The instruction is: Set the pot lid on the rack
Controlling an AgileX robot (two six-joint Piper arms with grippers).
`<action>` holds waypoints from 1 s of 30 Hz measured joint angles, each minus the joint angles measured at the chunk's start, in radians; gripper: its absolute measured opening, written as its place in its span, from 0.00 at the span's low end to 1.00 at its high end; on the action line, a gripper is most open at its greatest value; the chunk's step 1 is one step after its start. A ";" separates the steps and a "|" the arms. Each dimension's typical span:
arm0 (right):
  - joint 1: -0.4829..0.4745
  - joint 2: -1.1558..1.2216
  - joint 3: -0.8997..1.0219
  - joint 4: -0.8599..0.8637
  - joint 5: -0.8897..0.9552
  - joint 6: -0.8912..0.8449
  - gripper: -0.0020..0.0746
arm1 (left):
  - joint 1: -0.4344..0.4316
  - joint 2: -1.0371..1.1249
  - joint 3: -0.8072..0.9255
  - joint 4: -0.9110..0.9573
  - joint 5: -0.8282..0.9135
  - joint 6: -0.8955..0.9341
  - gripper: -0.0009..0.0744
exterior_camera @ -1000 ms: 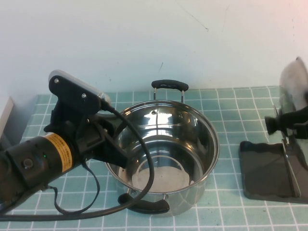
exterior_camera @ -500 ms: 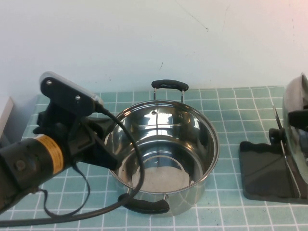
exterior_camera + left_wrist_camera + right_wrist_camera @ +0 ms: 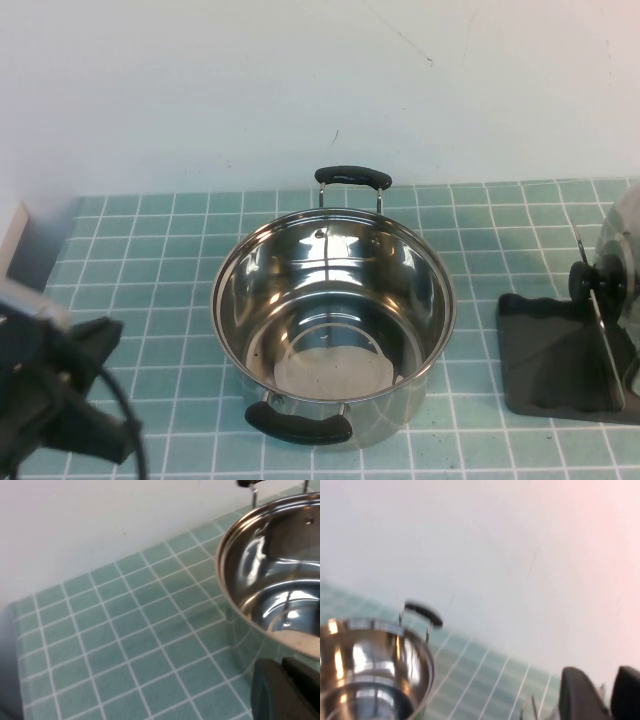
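The pot lid [image 3: 622, 262] stands on edge at the far right of the high view, leaning against the thin upright wire divider [image 3: 598, 318] of the rack [image 3: 545, 355]. Its black knob [image 3: 590, 281] points toward the pot, and part of the lid is cut off by the edge of the view. The rack, a dark grey tray, sits on the green tiled surface [image 3: 150, 260] to the right of the steel pot [image 3: 333, 320], a little apart from it.

The pot is open, its shiny inside showing, with one black handle [image 3: 352, 177] toward the wall and the other at the near side.

The left hand [image 3: 60, 400] is low at the near left corner of the surface, well apart from the pot and touching nothing; its fingers are closed.

The right hand [image 3: 600, 692] shows only in its own wrist view, as two dark fingers with a narrow gap between them and nothing held, so it appears released. The pot and the wall lie beyond it.
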 joint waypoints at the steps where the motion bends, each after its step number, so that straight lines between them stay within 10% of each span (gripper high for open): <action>1: 0.000 -0.049 0.016 0.000 -0.009 0.000 0.19 | 0.000 -0.035 0.016 0.002 0.018 -0.025 0.01; 7: 0.000 -0.287 0.158 0.032 -0.011 -0.013 0.04 | 0.000 -0.245 0.091 0.042 0.124 -0.134 0.01; 30: 0.000 -0.509 0.402 0.124 0.015 -0.065 0.02 | 0.000 -0.572 0.228 0.014 0.275 -0.295 0.01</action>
